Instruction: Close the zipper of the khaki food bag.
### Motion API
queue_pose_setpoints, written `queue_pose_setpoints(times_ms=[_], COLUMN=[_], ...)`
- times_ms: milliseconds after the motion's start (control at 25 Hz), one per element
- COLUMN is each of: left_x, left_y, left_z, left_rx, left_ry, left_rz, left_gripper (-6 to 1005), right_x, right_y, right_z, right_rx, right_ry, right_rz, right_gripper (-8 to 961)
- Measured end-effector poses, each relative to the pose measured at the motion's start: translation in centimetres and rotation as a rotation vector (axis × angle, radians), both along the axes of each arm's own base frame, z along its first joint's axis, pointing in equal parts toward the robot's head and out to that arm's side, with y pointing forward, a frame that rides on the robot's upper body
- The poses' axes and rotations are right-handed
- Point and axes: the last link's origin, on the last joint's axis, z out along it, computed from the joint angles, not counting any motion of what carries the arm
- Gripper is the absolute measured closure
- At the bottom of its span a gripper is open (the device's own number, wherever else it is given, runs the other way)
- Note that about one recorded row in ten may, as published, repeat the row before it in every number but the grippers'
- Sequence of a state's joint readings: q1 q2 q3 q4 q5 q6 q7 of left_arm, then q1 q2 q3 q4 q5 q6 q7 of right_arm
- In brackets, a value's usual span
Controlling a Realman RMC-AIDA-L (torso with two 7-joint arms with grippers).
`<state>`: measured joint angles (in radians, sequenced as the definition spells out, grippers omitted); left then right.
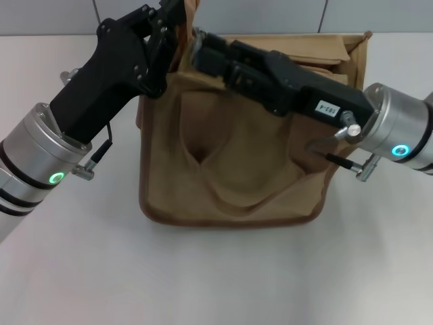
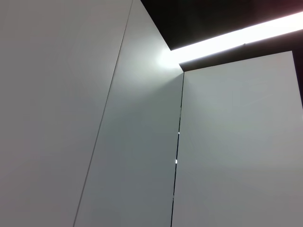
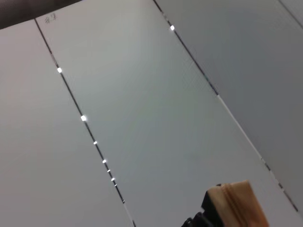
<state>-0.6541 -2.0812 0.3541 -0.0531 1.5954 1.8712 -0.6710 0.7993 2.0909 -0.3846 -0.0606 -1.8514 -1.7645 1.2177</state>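
Note:
The khaki food bag [image 1: 237, 169] stands in the middle of the white table in the head view, its tan panel sagging in a deep fold. Both grippers meet at the bag's far left top corner. My left gripper [image 1: 172, 30] is beside a tan strap [image 1: 192, 10] that rises there. My right gripper [image 1: 203, 54] reaches across the bag's top from the right. In the right wrist view a tan strip of zipper tape [image 3: 234, 203] sits against a black finger [image 3: 199, 220]. The silver pull tab is hidden.
The white table [image 1: 216, 277] surrounds the bag. A tiled grey wall [image 1: 270, 13] runs behind it. The left wrist view shows only wall panels [image 2: 142, 142] and a bright light strip [image 2: 236, 38].

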Motion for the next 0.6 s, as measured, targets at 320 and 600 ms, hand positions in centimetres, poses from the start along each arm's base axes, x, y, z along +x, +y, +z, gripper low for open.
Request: queue_pose_setpoints(times_ms=[320,600], left_x=[-0.2,-0.3], left_y=[-0.1,-0.2], left_z=[0.0,0.0], left_rx=[-0.001,-0.002], left_ry=[-0.001,-0.001], left_rz=[0.007,0.011], left_gripper=[918,917], right_x=[-0.2,1.5], right_y=[-1.3,-2.0], right_z=[1.2,2.2], right_rx=[0.010,0.125], right_ry=[0.069,0.128], right_rz=[0.092,0.033], right_gripper=[466,468])
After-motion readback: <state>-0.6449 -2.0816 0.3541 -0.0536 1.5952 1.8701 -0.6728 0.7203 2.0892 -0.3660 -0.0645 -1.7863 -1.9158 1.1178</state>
